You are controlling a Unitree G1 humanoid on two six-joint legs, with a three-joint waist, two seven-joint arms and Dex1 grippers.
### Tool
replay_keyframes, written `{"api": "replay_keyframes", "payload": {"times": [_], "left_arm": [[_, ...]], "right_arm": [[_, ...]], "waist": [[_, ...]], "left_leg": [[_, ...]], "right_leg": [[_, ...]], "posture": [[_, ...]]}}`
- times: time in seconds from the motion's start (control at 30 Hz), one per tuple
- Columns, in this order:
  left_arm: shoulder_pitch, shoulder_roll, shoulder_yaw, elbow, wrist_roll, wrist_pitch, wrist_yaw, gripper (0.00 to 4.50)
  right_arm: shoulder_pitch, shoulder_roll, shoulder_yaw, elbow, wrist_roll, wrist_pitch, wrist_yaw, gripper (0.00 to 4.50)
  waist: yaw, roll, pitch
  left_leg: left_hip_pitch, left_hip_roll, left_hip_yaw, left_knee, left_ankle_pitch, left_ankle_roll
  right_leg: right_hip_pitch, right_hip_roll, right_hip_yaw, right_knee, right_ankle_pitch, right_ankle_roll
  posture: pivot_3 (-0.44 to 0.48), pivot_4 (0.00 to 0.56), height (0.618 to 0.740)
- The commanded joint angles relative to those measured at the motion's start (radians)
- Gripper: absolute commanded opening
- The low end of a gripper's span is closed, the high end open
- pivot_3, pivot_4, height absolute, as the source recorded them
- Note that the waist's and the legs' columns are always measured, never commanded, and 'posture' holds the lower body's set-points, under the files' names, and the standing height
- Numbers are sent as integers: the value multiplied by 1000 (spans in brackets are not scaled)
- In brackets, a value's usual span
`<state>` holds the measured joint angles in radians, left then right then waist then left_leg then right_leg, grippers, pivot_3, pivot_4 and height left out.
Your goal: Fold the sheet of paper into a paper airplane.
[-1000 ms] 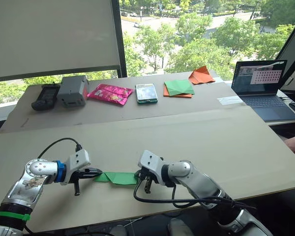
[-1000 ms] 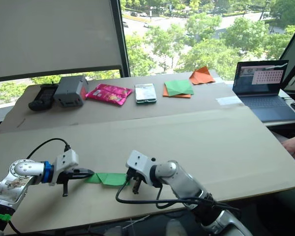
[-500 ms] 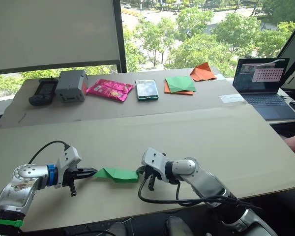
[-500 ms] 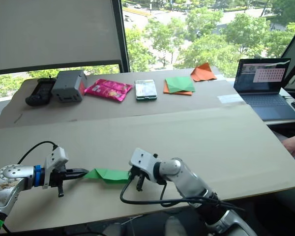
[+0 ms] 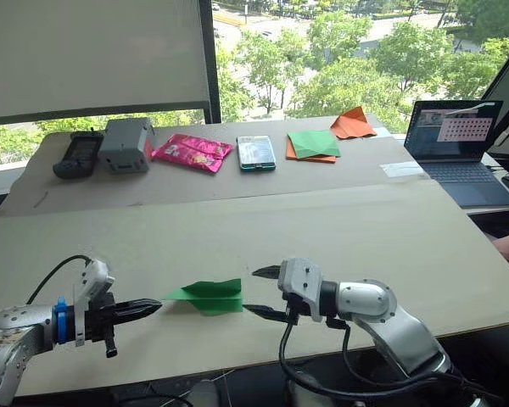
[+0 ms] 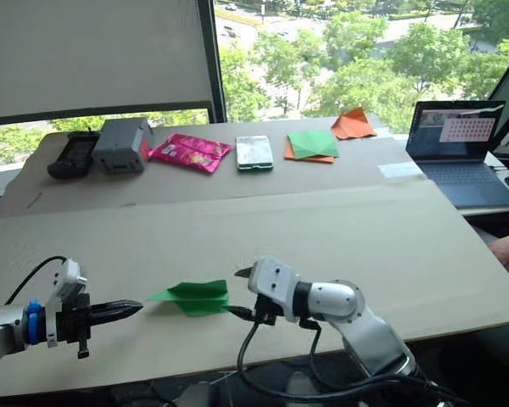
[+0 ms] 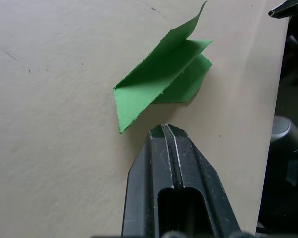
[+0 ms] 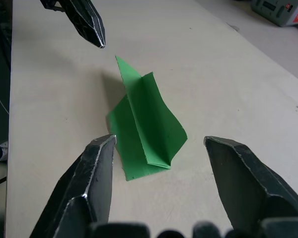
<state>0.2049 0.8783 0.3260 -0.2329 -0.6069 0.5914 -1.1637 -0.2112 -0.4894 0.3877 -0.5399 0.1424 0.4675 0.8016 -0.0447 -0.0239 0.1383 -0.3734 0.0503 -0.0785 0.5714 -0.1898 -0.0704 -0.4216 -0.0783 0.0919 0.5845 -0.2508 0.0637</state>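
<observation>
Both grippers have let go of the paper airplane [image 5: 207, 296] and backed off. Left gripper [image 5: 147, 307], fingers pressed together, points at the nose from just to its left; right gripper [image 5: 265, 292] stands spread wide just right of the tail. Half a second ago both were at the paper's ends. It lies alone on the table's [image 5: 339, 229] near edge, folded and pointed, wings slightly lifted, so the folding looks finished.

Sitting on the table [image 5: 424, 246]: one green paper airplane [image 5: 208, 296], one laptop [image 5: 452, 144], one phone [image 5: 256, 153], one pink packet [image 5: 192, 153].
</observation>
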Motion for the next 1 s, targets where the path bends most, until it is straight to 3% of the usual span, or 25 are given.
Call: {"api": "replay_keyframes", "payload": {"times": [0.03,0.17,0.37,0.5,0.73,1.0], "left_arm": [[19,-2,43,-51,-39,17,13,0],[56,0,77,-85,-93,64,15,1059],[86,-14,91,-129,-94,63,48,3285],[99,-19,88,-145,-80,51,67,4468],[104,-23,71,-169,-81,47,84,4468],[120,-37,75,-190,-83,47,100,4468]], "right_arm": [[-2,13,17,-15,12,-52,10,4417],[1,27,38,0,15,-71,15,4500],[-12,40,48,35,16,-97,32,4500],[-32,51,72,61,10,-147,62,4500],[-87,120,134,205,22,-139,109,4500],[-143,205,105,299,53,-80,96,4500]], "waist": [[0,1,0],[0,0,1],[3,1,0],[2,1,0],[1,1,-1],[1,1,-1]], "left_leg": [[0,0,0,0,0,0],[-1,0,1,1,0,0],[-1,0,1,0,0,0],[0,0,1,1,0,0],[0,0,1,1,0,0],[0,0,1,1,1,1]], "right_leg": [[0,0,0,-2,0,0],[0,0,0,-5,0,0],[1,1,1,-5,0,-1],[0,1,1,-5,0,-1],[1,1,2,-5,1,-1],[2,2,2,-2,3,-4]], "posture": [[0,150,732],[0,150,732],[0,150,732],[0,150,732],[0,150,732],[0,150,732]]}}
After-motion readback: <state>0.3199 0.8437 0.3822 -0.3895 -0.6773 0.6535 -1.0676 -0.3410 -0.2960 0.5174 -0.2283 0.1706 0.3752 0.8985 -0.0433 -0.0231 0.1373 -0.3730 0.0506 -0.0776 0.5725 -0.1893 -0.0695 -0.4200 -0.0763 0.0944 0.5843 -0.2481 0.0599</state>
